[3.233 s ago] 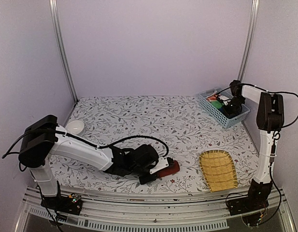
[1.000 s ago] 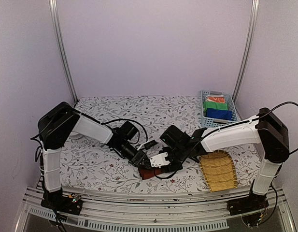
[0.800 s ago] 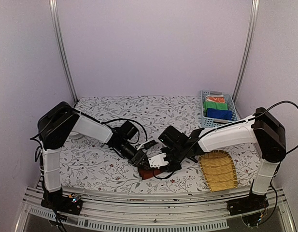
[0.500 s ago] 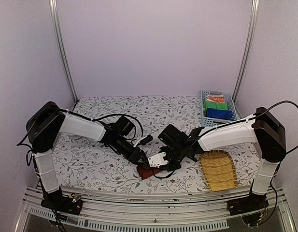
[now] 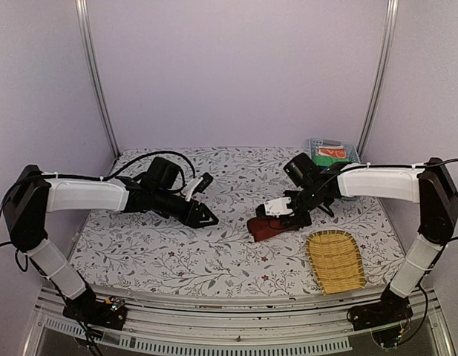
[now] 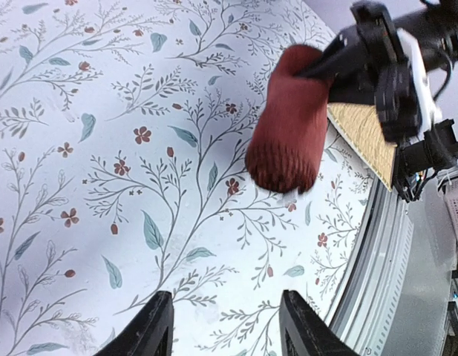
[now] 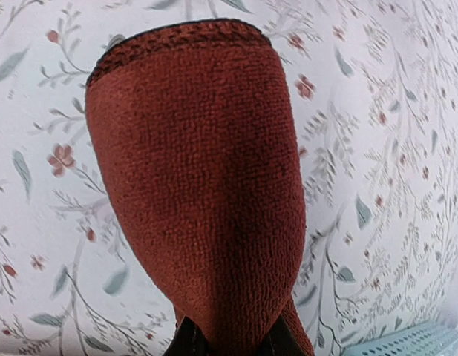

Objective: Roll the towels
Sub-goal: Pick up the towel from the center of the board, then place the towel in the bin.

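Floral tablecloth (image 5: 236,178) underneath; right gripper (image 5: 286,215) clamps the rolled towel (image 5: 264,228) just beside the tray (image 5: 335,261), left gripper (image 5: 206,218) gapes empty. Lowering it flat, firmly gripped, should prevent unrolling.

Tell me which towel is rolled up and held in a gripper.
The dark red towel, rolled and clamped in the right gripper; the other towels sit in the blue basket at the far right corner.
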